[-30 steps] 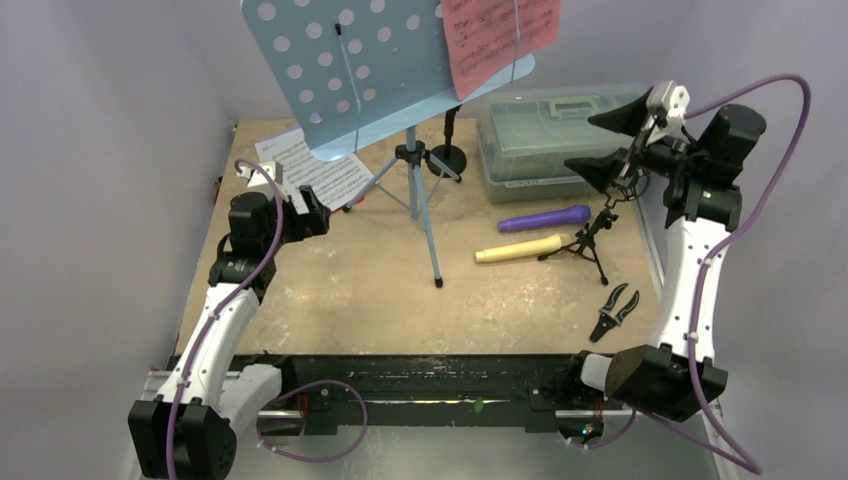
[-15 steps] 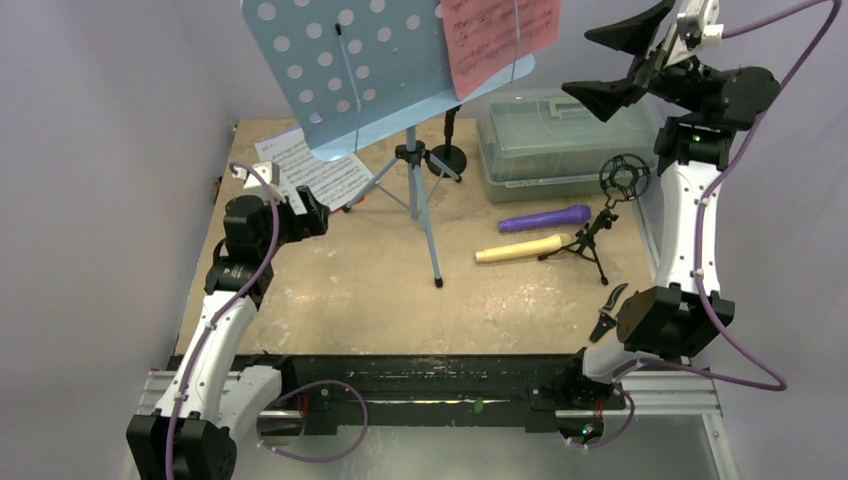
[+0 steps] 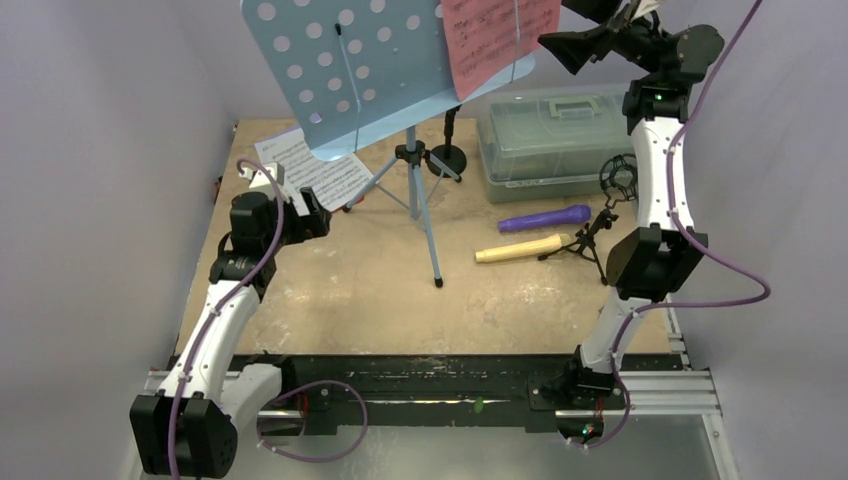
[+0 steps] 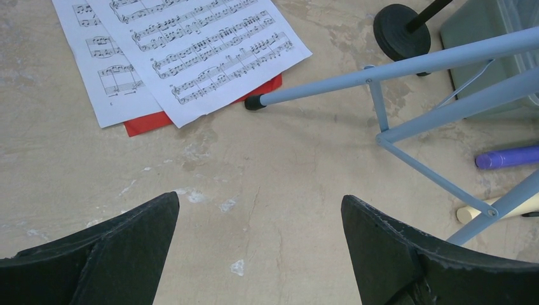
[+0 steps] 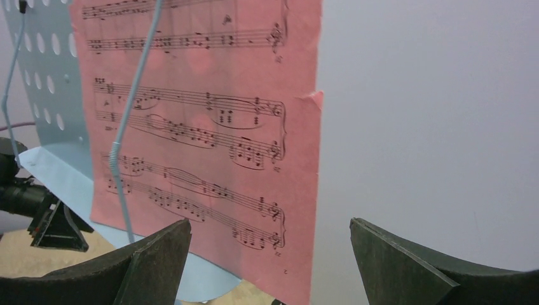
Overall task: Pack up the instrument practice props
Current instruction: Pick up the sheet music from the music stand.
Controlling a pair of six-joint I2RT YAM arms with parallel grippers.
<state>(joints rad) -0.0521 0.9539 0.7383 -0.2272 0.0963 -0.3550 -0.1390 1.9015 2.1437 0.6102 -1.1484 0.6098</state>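
Right gripper at 1 o'clock, jaws wide and empty, facing the pink sheet on the light-blue music rest at 12 o'clock; left gripper, equally wide, at 9 o'clock near the printed sheet music.

One light-blue music rest stands on three legs. The printed sheet music that can be counted comes to three pages: one pink page on the rest and two white pages on the worktop. One red folder shows beneath the white pages. There are two microphones, a purple microphone and a cream microphone. There are two black mic holders, a round-base holder and a tripod holder. There is one translucent plastic box with one handle. Two robot arms are in view, ending in a left hand and a right hand, each with two fingers.
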